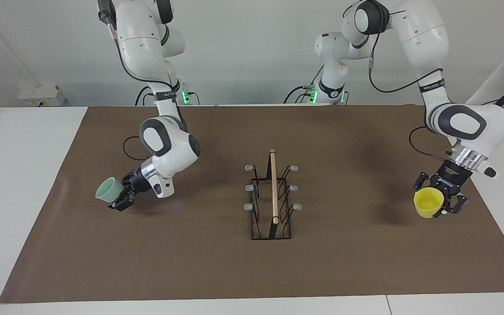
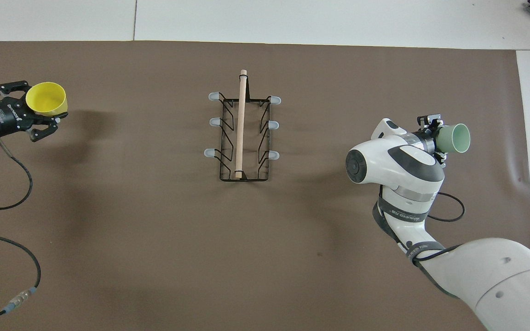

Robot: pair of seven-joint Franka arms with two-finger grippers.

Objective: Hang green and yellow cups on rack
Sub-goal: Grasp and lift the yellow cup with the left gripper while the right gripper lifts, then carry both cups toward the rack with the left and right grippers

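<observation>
The black wire rack (image 1: 273,188) with its wooden dowel handle stands mid-table on the brown mat, all six grey-tipped prongs bare; it also shows in the overhead view (image 2: 240,128). My left gripper (image 1: 439,206) is shut on the yellow cup (image 1: 428,203), holding it above the mat near the left arm's end, mouth up and tilted; both appear in the overhead view, gripper (image 2: 39,116) and cup (image 2: 47,98). My right gripper (image 1: 120,197) is shut on the pale green cup (image 1: 109,189), held on its side above the mat toward the right arm's end; the overhead view shows this gripper (image 2: 434,137) and cup (image 2: 454,138) too.
The brown mat (image 1: 190,262) covers most of the white table. Black cables hang above the mat by each arm (image 2: 12,184). A white box (image 1: 37,94) sits at the table corner near the right arm's base.
</observation>
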